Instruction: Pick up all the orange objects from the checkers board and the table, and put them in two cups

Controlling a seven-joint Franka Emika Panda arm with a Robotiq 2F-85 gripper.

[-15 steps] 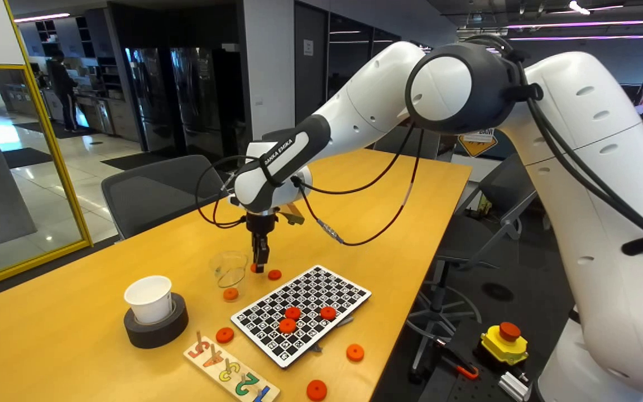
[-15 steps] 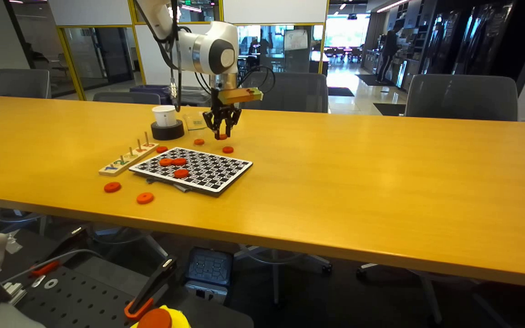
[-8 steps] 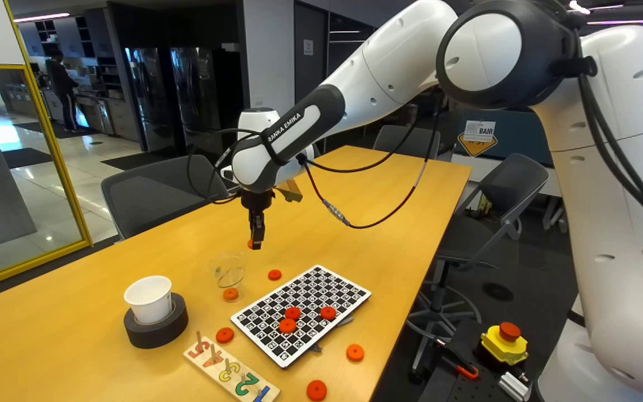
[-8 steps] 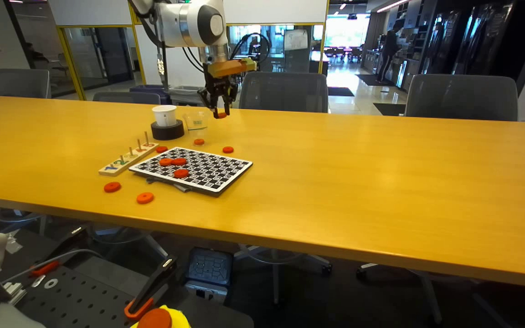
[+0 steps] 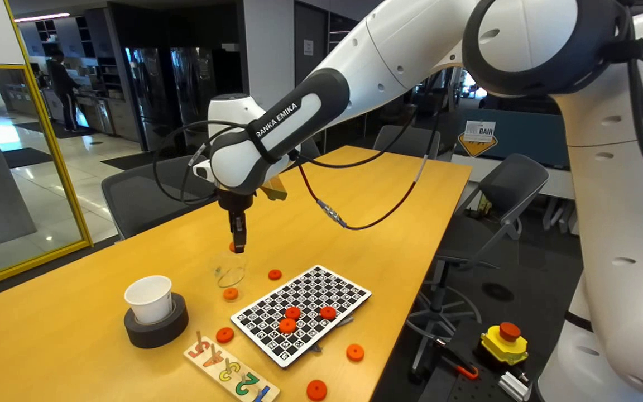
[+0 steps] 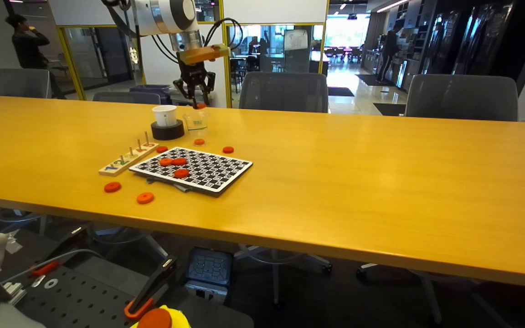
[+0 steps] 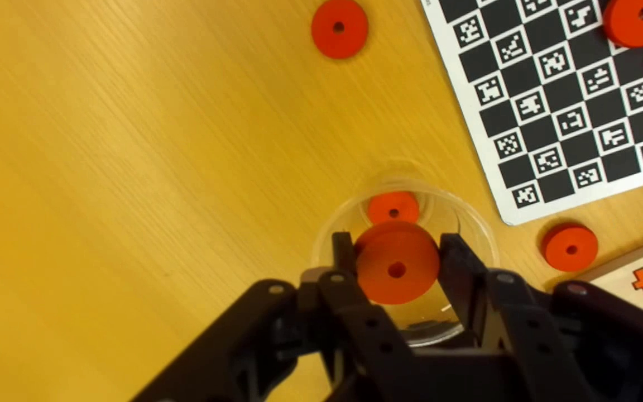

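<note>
Orange disc [image 7: 397, 271] pinched by its rim between jaws, over glass [image 7: 458, 215] in wrist view, I'd guess for straight drop. In an exterior view, board [image 5: 309, 307] lies toward robot-side edge of table [image 5: 388, 251]. In an exterior view, gripper [image 6: 201, 104] points down near far edge; cup [image 6: 165, 117] on dark base [image 6: 167, 131], perhaps for steadiness.

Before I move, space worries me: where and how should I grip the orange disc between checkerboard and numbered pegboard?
Take the orange disc by opposite edges, probably from above, closing parallel to the numbered pegboard: the disc lies flat, close beside it.
</note>
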